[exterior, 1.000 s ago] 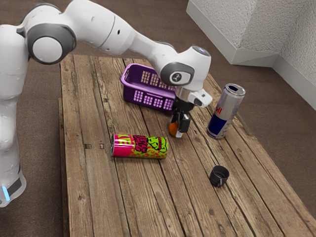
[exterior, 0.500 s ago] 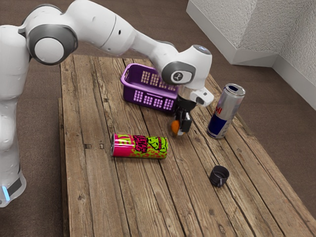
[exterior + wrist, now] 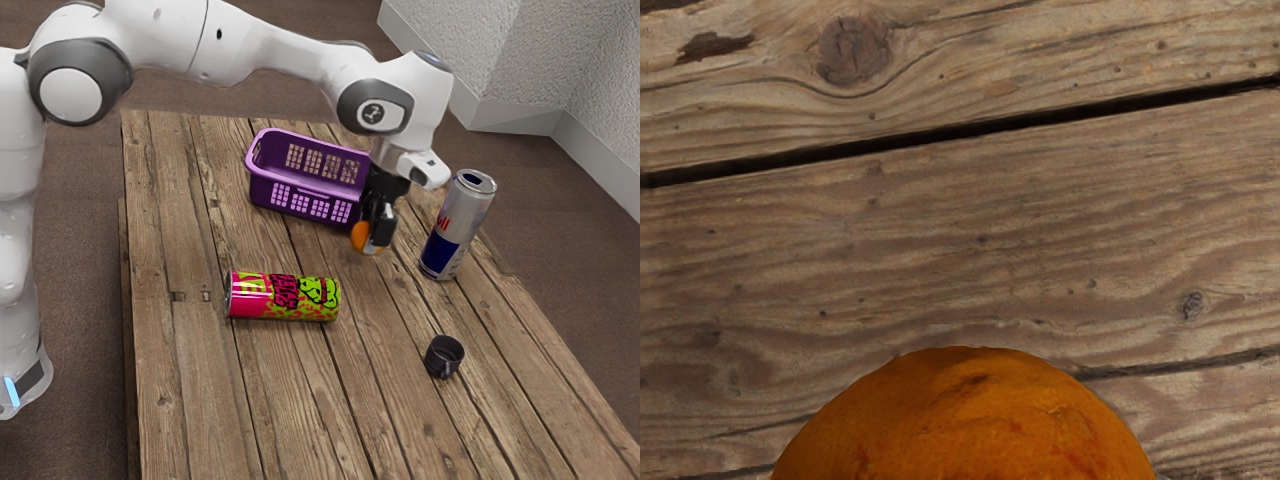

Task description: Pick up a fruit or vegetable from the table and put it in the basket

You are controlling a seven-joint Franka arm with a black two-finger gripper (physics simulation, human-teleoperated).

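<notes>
Orange (image 3: 361,237), one, clamped between part-open jaws; one basket (image 3: 262,191), two cans (image 3: 285,297), one mug (image 3: 436,362).

An indoor room; pale textured walls (image 3: 490,50), skirting (image 3: 515,115), brown floor (image 3: 85,220).

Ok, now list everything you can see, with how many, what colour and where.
Orange: one, orange, in the gripper
Basket: one, purple, on the table
Drink can: one, pink and green, lying on the table
Red Bull can: one, silver and blue, upright on the table
Mug: one, black, on the table
Table: one, brown wood, under these things
Floor: one, brown, around the table
Arm: one, white and grey, reaching over the table
Gripper: one, black, shut on the orange
</notes>
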